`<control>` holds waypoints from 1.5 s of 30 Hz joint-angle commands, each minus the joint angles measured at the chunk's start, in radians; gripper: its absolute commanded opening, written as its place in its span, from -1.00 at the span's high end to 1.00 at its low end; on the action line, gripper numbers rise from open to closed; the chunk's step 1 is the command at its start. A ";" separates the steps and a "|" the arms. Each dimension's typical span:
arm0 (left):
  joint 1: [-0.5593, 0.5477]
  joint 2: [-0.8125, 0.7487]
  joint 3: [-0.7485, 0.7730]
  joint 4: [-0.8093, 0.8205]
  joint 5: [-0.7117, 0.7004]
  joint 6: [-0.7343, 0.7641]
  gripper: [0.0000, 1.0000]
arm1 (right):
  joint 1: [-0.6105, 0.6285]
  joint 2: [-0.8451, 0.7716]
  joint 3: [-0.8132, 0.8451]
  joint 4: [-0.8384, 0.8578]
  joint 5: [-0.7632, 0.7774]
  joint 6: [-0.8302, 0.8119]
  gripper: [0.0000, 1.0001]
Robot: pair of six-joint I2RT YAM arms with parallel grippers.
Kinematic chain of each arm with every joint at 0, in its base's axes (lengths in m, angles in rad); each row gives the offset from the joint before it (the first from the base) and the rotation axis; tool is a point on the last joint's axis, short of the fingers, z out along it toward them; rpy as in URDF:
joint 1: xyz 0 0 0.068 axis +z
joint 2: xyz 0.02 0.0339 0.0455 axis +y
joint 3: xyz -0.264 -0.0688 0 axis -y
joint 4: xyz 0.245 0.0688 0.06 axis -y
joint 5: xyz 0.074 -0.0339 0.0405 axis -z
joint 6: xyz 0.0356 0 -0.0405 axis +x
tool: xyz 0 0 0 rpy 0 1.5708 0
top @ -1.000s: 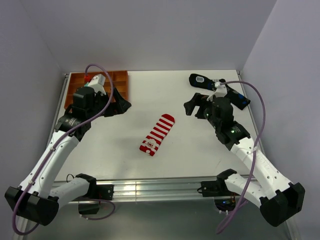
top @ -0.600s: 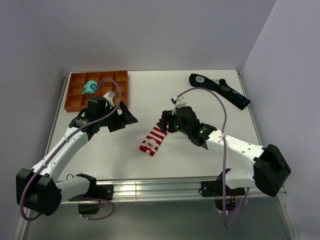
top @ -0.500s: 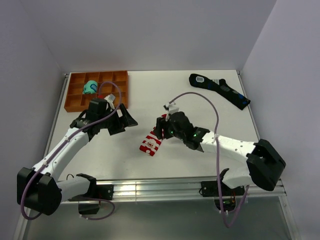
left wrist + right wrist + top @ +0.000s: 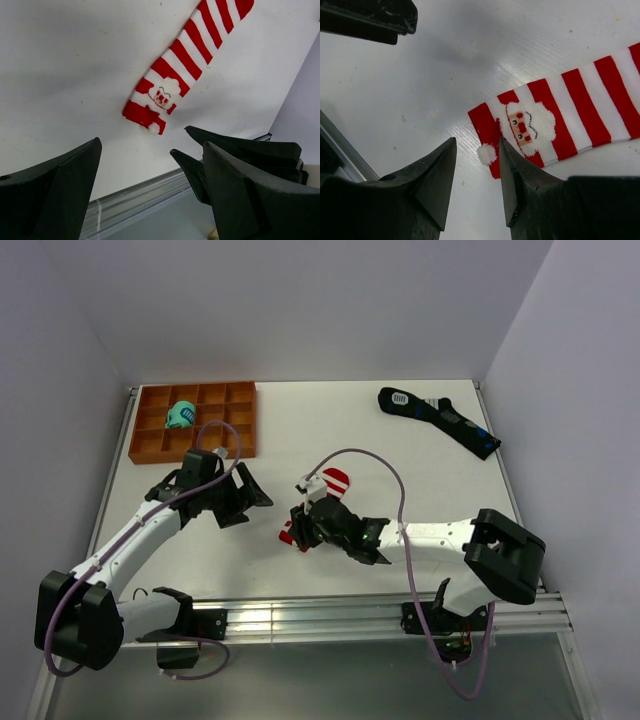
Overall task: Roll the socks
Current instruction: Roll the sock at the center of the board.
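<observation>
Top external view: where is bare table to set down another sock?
Free: the far strip between the orange tray and the black sock; the patch between that sock and the right arm. Crowded: the middle, with the socks, left gripper and right gripper.

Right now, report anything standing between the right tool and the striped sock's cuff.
Nothing visible does. The open right tool sits at the cuff end of the striped sock, with only bare table showing beside them.

The right tool [image 4: 477, 144] (jaws parted) hangs just beside the striped socks' [image 4: 570, 115] cuff end.
</observation>
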 commanded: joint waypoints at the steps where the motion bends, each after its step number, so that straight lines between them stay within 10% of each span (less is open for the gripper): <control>1: 0.000 -0.004 -0.001 -0.003 -0.020 -0.023 -0.75 | 0.011 0.012 -0.026 0.082 0.053 -0.013 0.07; 45: 0.000 0.095 0.032 -0.004 -0.017 -0.001 -0.73 | 0.073 0.164 -0.106 0.228 0.077 -0.099 0.09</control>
